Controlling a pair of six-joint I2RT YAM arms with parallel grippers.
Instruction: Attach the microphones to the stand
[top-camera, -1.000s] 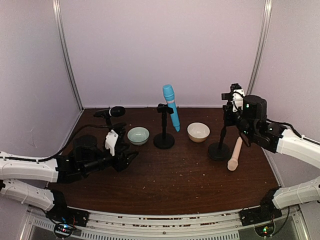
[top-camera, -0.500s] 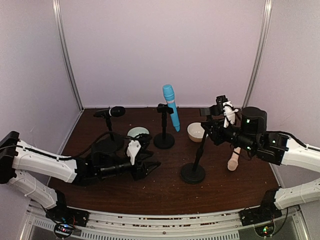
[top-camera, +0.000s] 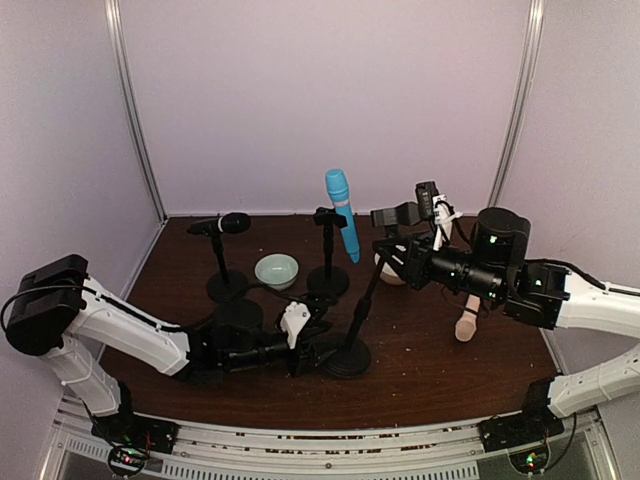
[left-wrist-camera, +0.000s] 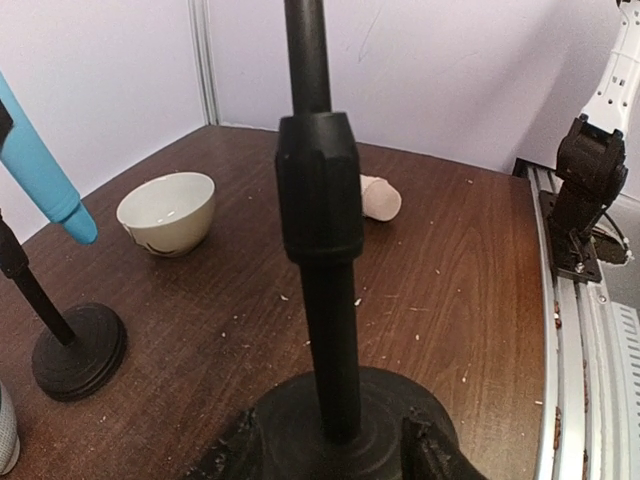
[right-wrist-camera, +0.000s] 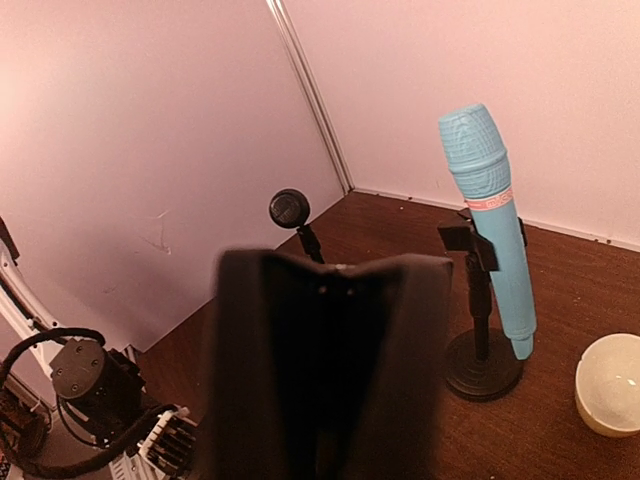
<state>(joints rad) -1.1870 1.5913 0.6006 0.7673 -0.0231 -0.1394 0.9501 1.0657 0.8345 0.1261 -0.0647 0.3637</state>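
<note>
**A:** Where is the cream microphone (top-camera: 467, 322)?

**B:** Flat on the bench (top-camera: 430, 365), to the right of the stand (top-camera: 362, 305). It is close under my right forearm and well apart from my left gripper (left-wrist-camera: 335, 450). Its long axis runs roughly far to near, with what looks like the thicker end towards the near edge.

**A:** And your grippers?

**B:** My right gripper (top-camera: 392, 248) is clenched on the stand's upper end. The stand leans, base nearer me and top towards the back right. My left gripper's fingers sit on either side of the stand's lower pole, but I cannot tell whether they pinch it.

**A:** Which arm fetches it?

**B:** The right is nearer, I judge, but it is busy. The left would need to steady the stand first. The blue microphone (top-camera: 341, 215) and black microphone (top-camera: 224, 224) are already mounted.
</note>
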